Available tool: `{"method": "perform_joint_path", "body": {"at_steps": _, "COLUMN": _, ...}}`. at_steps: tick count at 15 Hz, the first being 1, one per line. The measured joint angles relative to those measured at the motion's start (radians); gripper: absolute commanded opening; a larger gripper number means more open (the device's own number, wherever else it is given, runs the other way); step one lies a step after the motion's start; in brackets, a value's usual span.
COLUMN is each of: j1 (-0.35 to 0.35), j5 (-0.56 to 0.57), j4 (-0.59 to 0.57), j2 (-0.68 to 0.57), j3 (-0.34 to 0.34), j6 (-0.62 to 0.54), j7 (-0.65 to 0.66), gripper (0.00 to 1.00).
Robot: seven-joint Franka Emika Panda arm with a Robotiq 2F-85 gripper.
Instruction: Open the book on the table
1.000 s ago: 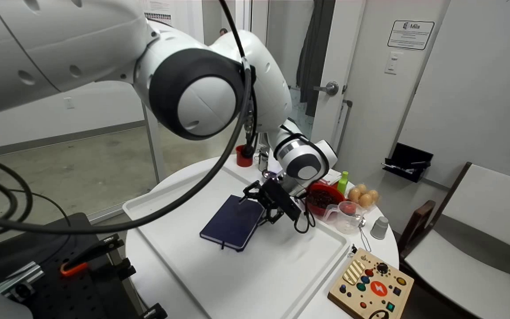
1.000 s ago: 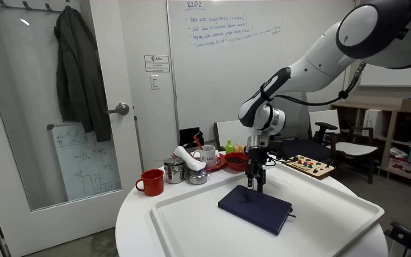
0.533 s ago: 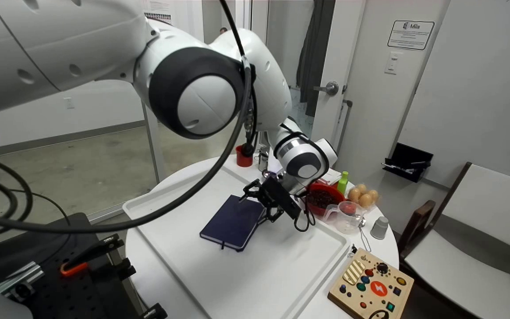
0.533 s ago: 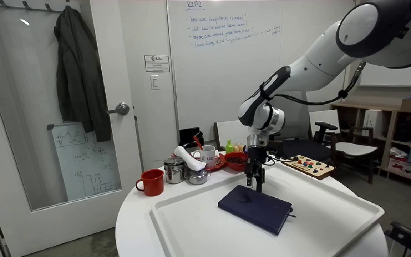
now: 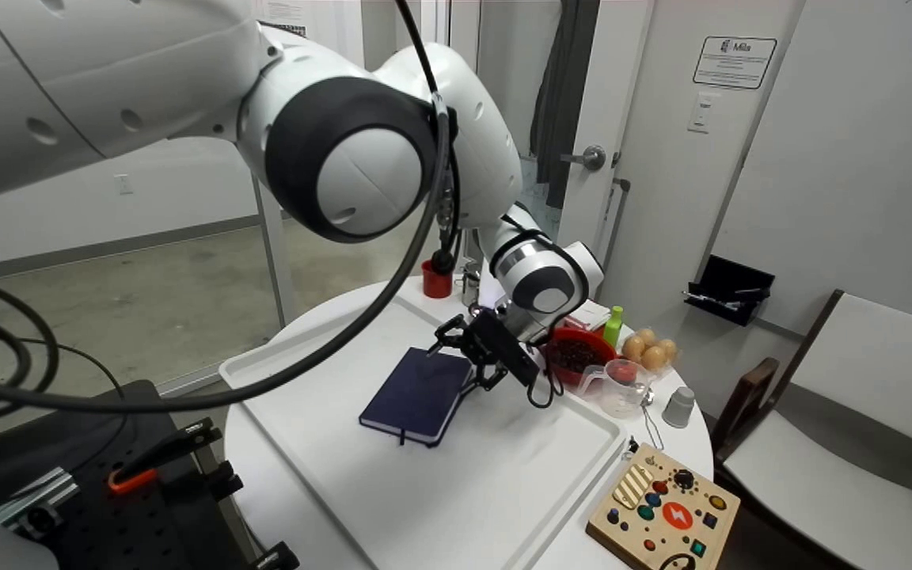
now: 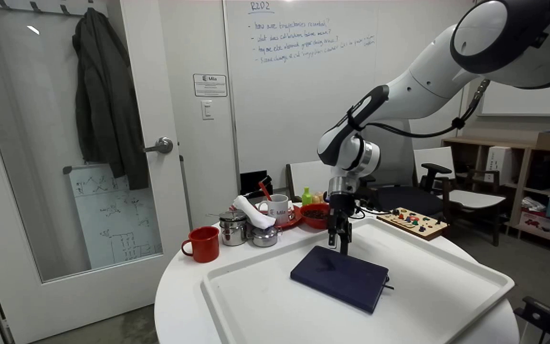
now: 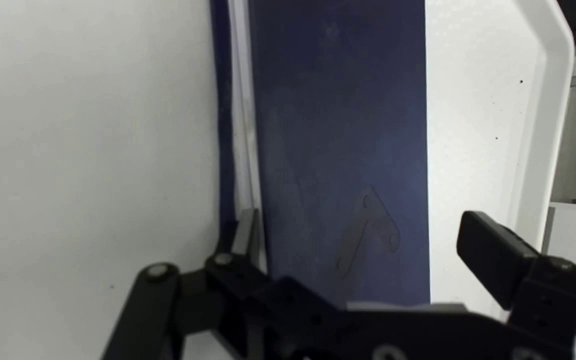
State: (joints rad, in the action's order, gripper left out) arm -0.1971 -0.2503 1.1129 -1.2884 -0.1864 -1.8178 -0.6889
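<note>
A big white board [image 6: 299, 119] with blue writing [image 6: 303, 43] near its top is at the back. A white door [image 6: 98, 296] stands near it. The white robot arm [image 5: 369, 174] bends down over a round white table [image 6: 179, 296]. A white chair [image 5: 844, 491] is by the table. On the table lies a wide white tray [image 6: 251, 306] with a low rim. A bright wooden toy board [image 5: 664, 507] sits on the table, just beside the tray.

The dark blue book [image 6: 339, 282] lies flat in the tray. It is closed, and white pages [image 7: 242, 125] show along its edges. The black claw [image 7: 365, 240] is down at the long page side of the book. Its two fingers are wide apart. In the wrist view, one finger [image 7: 245, 240] is right by the pages; I cannot tell if it touches. The other finger [image 7: 493, 255] hangs in the air above the book.

Past the tray is a red bowl [image 6: 314, 223] with small dark things [image 5: 575, 355] in it. A clear jug [image 5: 618, 396] is just beside the bowl. A shiny pot [image 6: 233, 234] stands near a red cup [image 6: 203, 247]. A white cup [image 6: 276, 210] is between the pot and the bowl. A small gray cup [image 5: 678, 408] is near the jug. A green bottle [image 5: 613, 326] and some brown eggs [image 5: 651, 352] are close together. A thin dark ribbon [image 6: 388, 287] pokes out of the book's short end.
</note>
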Motion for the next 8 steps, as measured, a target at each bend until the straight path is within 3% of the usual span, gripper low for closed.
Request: {"method": "perform_joint_path", "body": {"at_steps": 8, "j1": -0.004, "j5": 0.000, "j4": 0.001, "j2": 0.016, "j3": -0.012, "j6": 0.027, "j7": -0.063, "gripper": 1.00}}
